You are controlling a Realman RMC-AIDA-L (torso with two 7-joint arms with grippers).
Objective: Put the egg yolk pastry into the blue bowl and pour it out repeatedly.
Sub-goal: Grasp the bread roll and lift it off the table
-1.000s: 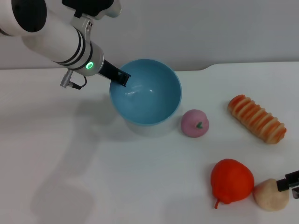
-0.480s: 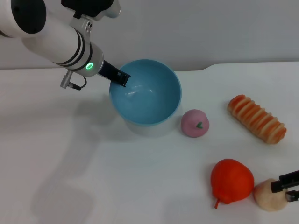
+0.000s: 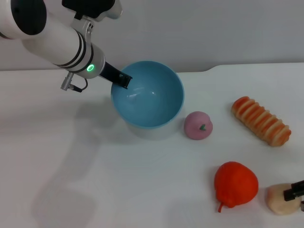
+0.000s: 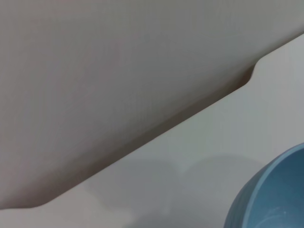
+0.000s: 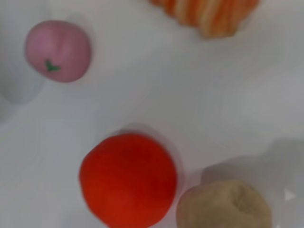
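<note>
Your right gripper (image 3: 295, 194) has nudged the egg yolk pastry (image 3: 281, 199) toward 3 o'clock, off the red fruit (image 3: 235, 184); its claw's state I cannot tell. Left gripper (image 3: 124, 80) pinches the blue bowl (image 3: 147, 99).

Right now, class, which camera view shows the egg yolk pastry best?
The right wrist view: the egg yolk pastry shows large beside the red fruit. The head view shows it at the edge, partly hidden. The left wrist view misses it.

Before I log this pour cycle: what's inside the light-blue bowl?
The round light-blue bowl shows only bare interior; the left hand grips its rim. The beige pastry lump lies outside.
</note>
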